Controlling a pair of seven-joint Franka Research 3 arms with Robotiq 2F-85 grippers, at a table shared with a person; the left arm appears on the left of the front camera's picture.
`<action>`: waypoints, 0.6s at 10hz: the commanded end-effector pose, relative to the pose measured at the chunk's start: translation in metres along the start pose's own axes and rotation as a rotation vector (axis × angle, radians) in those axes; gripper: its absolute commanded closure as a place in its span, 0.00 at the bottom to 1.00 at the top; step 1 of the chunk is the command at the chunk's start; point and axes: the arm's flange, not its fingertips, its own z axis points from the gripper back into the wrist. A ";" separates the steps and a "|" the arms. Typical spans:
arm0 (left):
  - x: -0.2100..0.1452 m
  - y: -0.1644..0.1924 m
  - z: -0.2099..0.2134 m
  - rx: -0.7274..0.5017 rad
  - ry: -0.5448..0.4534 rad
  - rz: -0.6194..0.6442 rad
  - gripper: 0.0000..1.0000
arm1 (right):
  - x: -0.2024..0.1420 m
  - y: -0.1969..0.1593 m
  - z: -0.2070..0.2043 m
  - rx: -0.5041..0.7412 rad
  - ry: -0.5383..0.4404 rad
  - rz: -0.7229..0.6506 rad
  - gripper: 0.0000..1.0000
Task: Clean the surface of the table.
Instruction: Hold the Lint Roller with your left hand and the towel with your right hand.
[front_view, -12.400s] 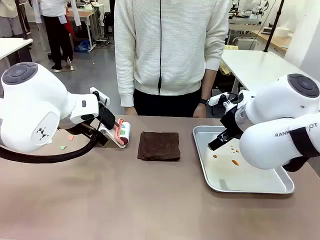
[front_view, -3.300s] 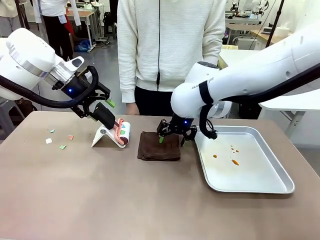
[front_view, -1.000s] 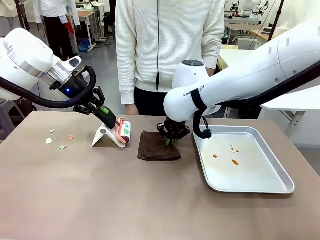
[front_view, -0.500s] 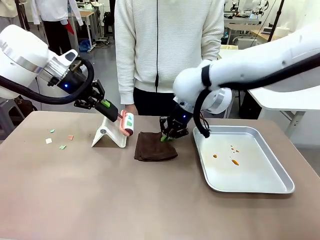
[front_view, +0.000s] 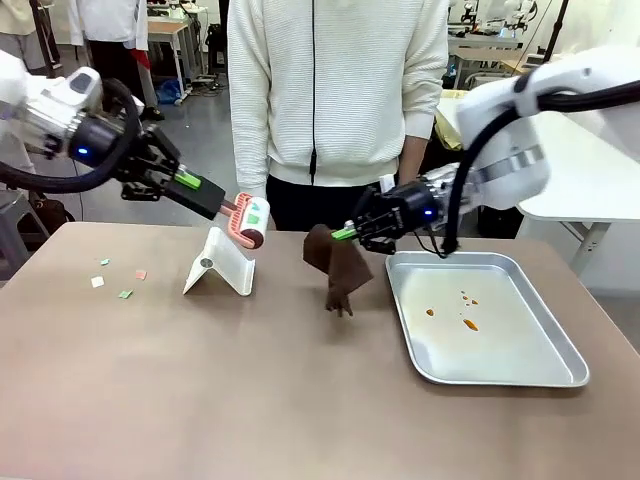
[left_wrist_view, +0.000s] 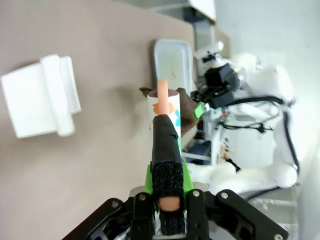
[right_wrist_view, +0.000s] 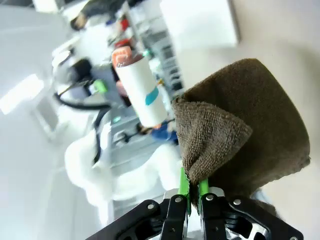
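- The left gripper (front_view: 190, 183), upper left, is clamped on the lint roller (front_view: 250, 218) by its handle (the roller head sits just above the white stand (front_view: 222, 268)).
- The right gripper (front_view: 348, 232), centre, pinches the brown cloth (front_view: 340, 268), which hangs down.
- The table (front_view: 250, 400) spans the lower frame, with paper scraps (front_view: 120, 280) at left and the tray (front_view: 500, 375) at right.

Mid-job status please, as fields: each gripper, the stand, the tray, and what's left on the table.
left gripper: shut on lint roller, held in the air near white stand
right gripper: shut on brown cloth, which hangs beside the tray
tray contents: orange crumbs
table: paper scraps near its left end
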 end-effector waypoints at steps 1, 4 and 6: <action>-0.038 0.008 0.036 -0.094 0.006 -0.043 1.00 | -0.059 -0.011 0.014 0.100 0.001 -0.064 1.00; -0.104 0.034 0.106 -0.180 -0.019 -0.074 1.00 | -0.161 -0.029 0.053 0.211 -0.263 0.039 1.00; -0.142 0.071 0.164 -0.275 0.028 -0.126 1.00 | -0.209 -0.048 0.106 0.278 -0.444 0.084 1.00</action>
